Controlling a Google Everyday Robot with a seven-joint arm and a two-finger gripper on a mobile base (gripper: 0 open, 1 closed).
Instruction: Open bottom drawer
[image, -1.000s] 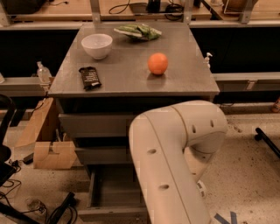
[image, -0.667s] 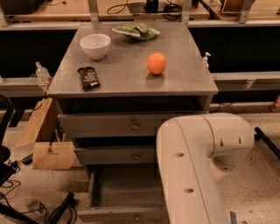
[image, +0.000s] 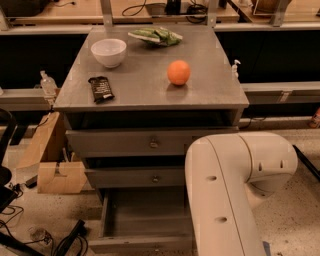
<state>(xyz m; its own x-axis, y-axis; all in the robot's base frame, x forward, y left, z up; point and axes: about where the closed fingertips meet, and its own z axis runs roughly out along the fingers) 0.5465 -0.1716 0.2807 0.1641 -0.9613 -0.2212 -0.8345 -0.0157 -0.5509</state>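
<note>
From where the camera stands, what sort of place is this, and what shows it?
Probably a lab or workshop: a grey metal cabinet with its bottom drawer open, workbenches with cables behind, a cardboard box on the speckled floor. The robot arm fills the foreground; its gripper is out of view.

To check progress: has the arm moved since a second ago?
Yes. The arm moved toward the picture's right against the cabinet; the gripper is out of view.

cream rounded arm shell (image: 227, 195), small dark holes (image: 211, 177), gripper unseen
</note>
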